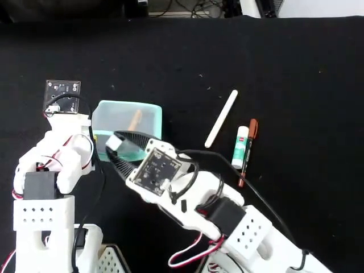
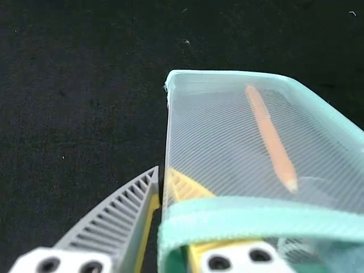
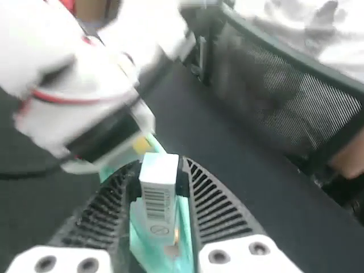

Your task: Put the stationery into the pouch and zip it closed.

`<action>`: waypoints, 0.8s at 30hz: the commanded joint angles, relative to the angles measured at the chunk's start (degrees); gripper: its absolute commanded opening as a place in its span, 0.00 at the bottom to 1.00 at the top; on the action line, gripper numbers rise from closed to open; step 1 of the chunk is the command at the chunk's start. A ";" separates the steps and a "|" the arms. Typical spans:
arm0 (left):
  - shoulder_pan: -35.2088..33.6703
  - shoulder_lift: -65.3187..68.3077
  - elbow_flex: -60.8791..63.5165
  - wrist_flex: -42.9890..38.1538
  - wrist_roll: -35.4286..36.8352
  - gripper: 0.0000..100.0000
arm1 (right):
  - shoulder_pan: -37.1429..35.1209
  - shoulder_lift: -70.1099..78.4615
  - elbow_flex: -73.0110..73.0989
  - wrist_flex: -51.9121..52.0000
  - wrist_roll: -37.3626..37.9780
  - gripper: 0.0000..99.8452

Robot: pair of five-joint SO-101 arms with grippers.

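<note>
Overhead, high view: right pincer [image 1: 116, 144] clamped on a white eraser [image 1: 115, 141], held above the teal pouch [image 1: 149, 114]; white stick [image 1: 221, 118], glue stick [image 1: 242, 147] and pen [image 1: 248, 152] lie well apart from it on the black table [image 1: 296, 85]. Left wrist view: left pincer [image 2: 163, 173] closed on the pouch [image 2: 227, 142] wall, one finger outside, one inside; pencil [image 2: 270, 136] in the pouch, beyond the fingers. Right wrist view: right pincer [image 3: 161, 170] gripping the eraser [image 3: 158, 190]; pouch [image 3: 139, 233] directly beneath.

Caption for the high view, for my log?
Left arm holds the pouch, pencil inside; right arm holds an eraser at its mouth; stick, glue and marker lie on the table.
</note>
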 commanded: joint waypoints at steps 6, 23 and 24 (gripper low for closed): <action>-0.22 -0.53 -0.40 -1.05 0.53 0.03 | 4.40 0.04 5.76 -5.98 0.62 0.01; -0.22 -0.26 -0.40 -1.05 0.53 0.03 | -1.67 -0.22 -16.92 26.99 4.22 0.24; -0.22 -0.26 -0.40 -1.05 0.53 0.03 | -1.67 -0.31 -18.33 27.78 4.22 0.24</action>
